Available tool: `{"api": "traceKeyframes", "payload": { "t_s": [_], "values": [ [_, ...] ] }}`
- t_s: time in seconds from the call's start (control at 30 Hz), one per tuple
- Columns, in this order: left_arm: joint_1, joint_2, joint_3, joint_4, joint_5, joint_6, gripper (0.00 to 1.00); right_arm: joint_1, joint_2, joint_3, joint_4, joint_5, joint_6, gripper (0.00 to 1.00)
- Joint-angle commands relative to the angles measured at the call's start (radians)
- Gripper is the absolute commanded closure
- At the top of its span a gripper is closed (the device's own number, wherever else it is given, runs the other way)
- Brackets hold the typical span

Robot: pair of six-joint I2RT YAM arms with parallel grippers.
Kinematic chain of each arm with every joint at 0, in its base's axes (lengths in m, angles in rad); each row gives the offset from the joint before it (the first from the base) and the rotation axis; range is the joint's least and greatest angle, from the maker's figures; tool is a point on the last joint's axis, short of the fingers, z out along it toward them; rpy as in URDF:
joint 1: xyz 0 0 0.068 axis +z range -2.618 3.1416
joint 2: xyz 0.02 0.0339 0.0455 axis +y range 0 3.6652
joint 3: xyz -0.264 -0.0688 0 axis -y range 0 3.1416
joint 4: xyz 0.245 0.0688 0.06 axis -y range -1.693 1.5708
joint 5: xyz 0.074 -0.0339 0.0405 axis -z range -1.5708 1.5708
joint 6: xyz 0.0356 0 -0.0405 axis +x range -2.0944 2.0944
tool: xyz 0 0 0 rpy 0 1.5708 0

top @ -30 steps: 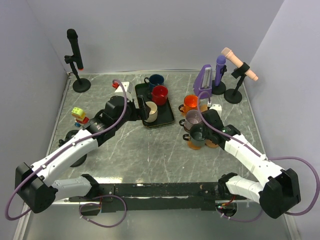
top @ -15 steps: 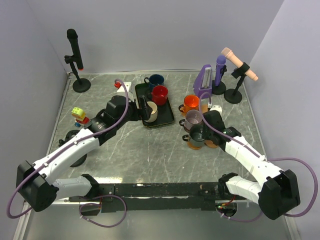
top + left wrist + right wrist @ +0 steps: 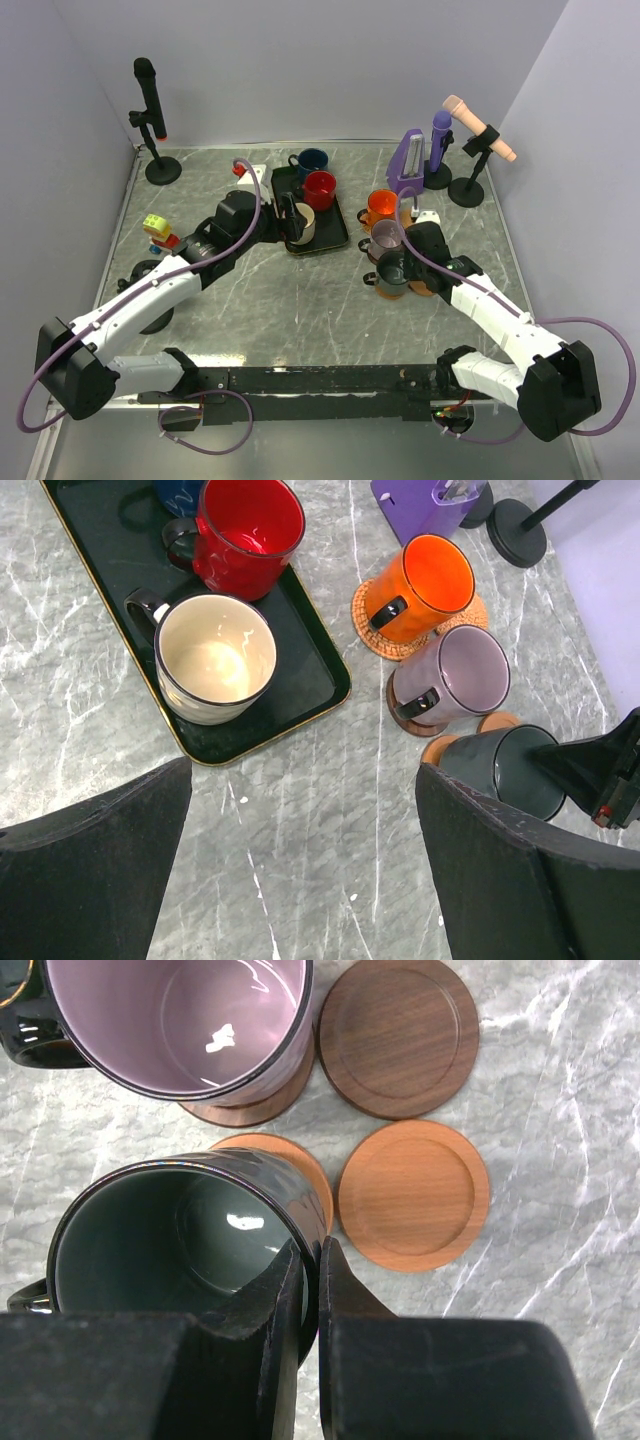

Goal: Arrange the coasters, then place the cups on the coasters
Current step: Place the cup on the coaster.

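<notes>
Right gripper [image 3: 312,1280]: clamped on rim of dark grey-green cup [image 3: 150,1250], one finger inside, one outside. Under cup's far edge: orange-tan coaster [image 3: 292,1158], partly covered; contact not determinable. Just beyond: mauve cup [image 3: 180,1010] on dark brown coaster [image 3: 250,1110]. Beside these, bare: second dark brown coaster [image 3: 398,1035], second orange-tan coaster [image 3: 413,1193]. Left gripper [image 3: 305,775]: released, jaws wide, above table beside black tray [image 3: 308,675] with cream cup [image 3: 210,660] and red cup [image 3: 245,530].
</notes>
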Motion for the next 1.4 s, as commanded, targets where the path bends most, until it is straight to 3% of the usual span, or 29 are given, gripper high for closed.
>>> {"api": "traceKeyframes", "payload": {
  "t_s": [0.0,1.37],
  "values": [
    [0.003,-0.002,0.024,0.041,0.012,0.013,0.03,-0.016,-0.013,0.000,0.098,-0.008,-0.026,1.00],
    [0.013,0.029,0.043,0.058,0.039,0.032,0.03,-0.059,0.068,-0.006,0.125,-0.034,-0.059,1.00]
  ]
}}
